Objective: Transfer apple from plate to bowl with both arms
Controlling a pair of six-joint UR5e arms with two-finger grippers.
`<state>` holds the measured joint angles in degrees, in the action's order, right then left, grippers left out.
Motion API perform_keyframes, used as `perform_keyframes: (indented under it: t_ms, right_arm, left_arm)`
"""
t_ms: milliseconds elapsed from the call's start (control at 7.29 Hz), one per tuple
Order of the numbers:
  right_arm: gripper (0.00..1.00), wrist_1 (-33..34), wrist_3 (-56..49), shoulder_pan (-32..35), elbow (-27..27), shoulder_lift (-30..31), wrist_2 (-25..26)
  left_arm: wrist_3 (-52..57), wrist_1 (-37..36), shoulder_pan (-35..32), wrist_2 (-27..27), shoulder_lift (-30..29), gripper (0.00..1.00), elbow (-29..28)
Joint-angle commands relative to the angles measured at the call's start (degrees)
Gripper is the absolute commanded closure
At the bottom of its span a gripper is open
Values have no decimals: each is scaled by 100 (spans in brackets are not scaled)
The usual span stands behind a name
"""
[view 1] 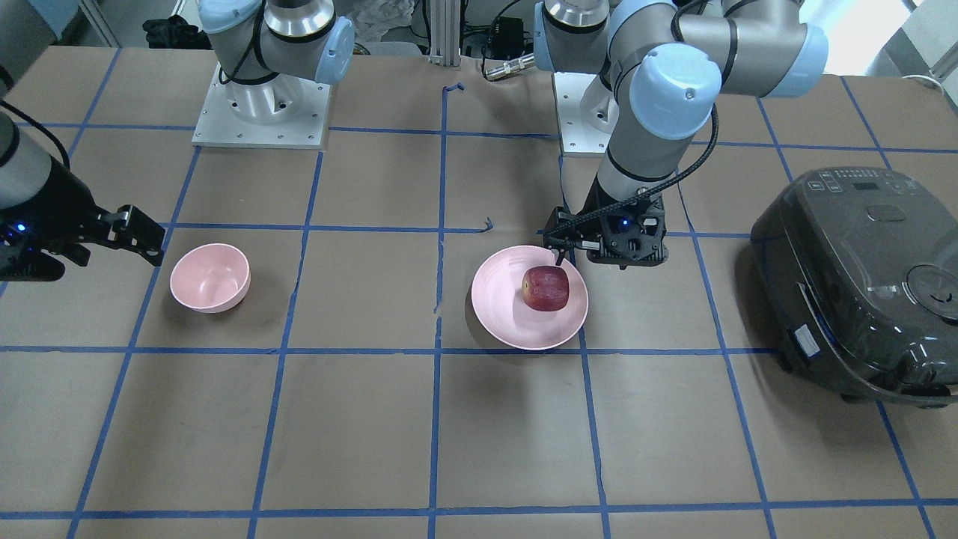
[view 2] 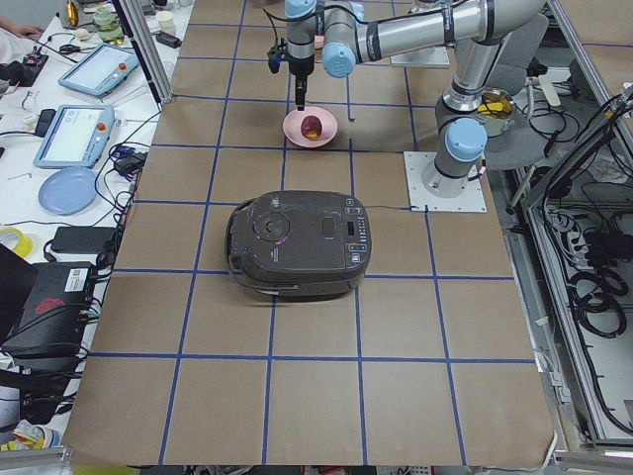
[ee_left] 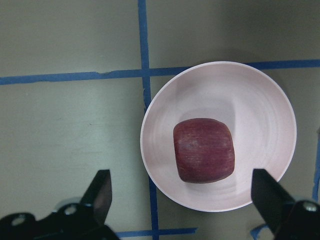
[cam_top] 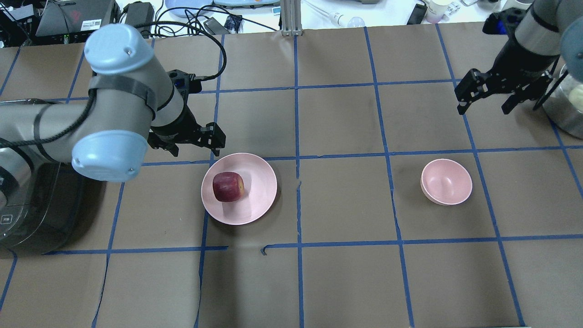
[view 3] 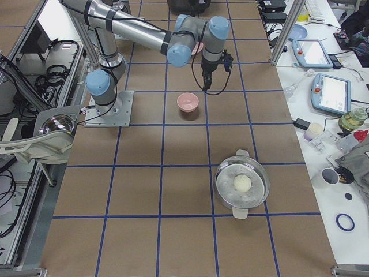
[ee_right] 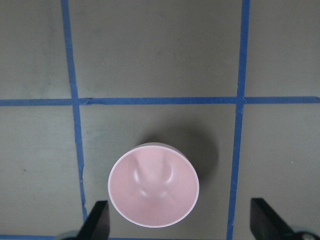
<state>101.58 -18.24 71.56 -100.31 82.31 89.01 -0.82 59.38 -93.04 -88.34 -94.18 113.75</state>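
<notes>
Left gripper (cam_top: pixel 191 139) spread wide above apple (cam_top: pixel 227 187) on plate (cam_top: pixel 260 200) for pickup, right gripper (cam_top: pixel 487 98) likewise spread near bowl (cam_top: pixel 446 182), likely to grasp it

Dark red apple (ee_left: pixel 204 150), pale pink plate (ee_left: pixel 260 105)

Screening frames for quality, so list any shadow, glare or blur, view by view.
Front-facing view: blown-out white at top right, and a soft shadow beside the bowl. Left wrist view: the apple is crisp on the plate, while the fingers are dark and soft-edged. Right wrist view: the bowl's shadow falls up and right.
</notes>
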Motion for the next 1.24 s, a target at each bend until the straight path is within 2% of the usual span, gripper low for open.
perform_keyframes:
  t_ms: [0,137,275,412,549,686,1098]
  right_arm:
    - [0,1236,-162,-178,-1170,-241,73]
    - [0,1538,-162,-186,-1575,-320,212]
    - [7,1976,-171,-186,-1936,-356,248]
    - [34,2215,-223,-195,-2140,-365,362]
    - [70,2287,-468,-204,-2150,-356,441]
    - [100,2296,-487,-282,-2142,-356,442]
    - [100,2270,-453,-371,-2107,-339,372]
  left_arm:
    - [30,-577,-39,176,-126,0,647]
    - [30,-681,-39,185,-257,0,614]
    - [30,-726,-56,176,-354,0,613]
    - [30,-1048,-48,194,-468,0,613]
    - [-14,-1286,-48,194,-600,0,622]
    - [-23,-1297,-56,194,-749,0,631]
    - [-312,-1306,-223,194,-952,3,631]
